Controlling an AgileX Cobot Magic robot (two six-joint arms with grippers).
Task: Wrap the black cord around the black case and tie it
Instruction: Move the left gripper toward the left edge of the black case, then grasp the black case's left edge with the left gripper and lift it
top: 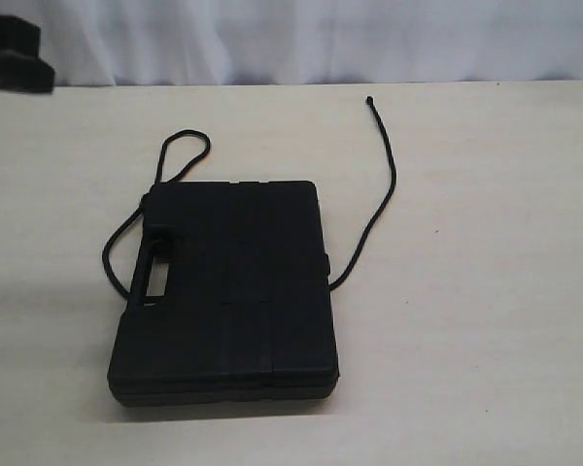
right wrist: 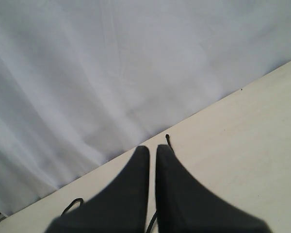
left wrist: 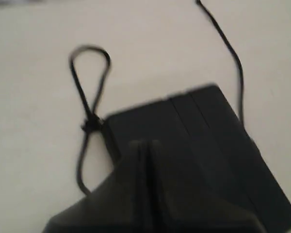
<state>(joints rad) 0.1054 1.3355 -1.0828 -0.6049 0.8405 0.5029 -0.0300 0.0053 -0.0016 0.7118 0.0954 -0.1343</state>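
Tabletop (top: pixel 486 340) roomy rectangular black case (top: pixel 233 291); black cord (top: pixel 393 184) exits both sides; left fingers (left wrist: pixel 135 170), right fingers (right wrist: pixel 136 170) closed, empty.

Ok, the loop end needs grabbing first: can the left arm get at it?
Probably yes: the black cord has its loop lying on the table just past the black case, uncovered, ahead of the left gripper.
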